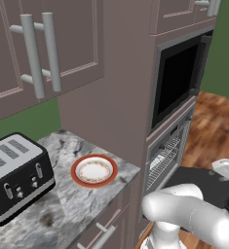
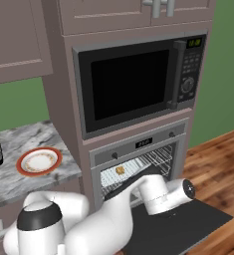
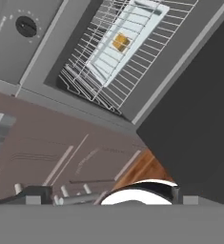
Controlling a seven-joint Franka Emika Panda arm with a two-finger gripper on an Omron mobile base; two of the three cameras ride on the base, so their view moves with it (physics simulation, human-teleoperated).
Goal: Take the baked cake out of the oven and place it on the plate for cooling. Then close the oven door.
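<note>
Cake — a small golden-brown square block (image 2: pixel 120 170) — sits on the pale flat baking tray (image 2: pixel 123 172) inside the silver oven (image 2: pixel 138 157). The dark grey oven door (image 2: pixel 180 224) hangs open. The round white plate with an orange-red rim (image 1: pixel 94 170) waits on the grey marble bench (image 1: pixel 62 209). The hand's fingers are wide apart — holding nothing.

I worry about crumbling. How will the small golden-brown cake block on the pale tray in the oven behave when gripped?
The small golden-brown square cake is probably soft, so a hard squeeze may dent or crumble it. It looks light beside the pale rectangular baking tray. Flat-sided and squat, it seems unlikely to roll, though a nudge could slide it across the tray on the wire rack.
</note>
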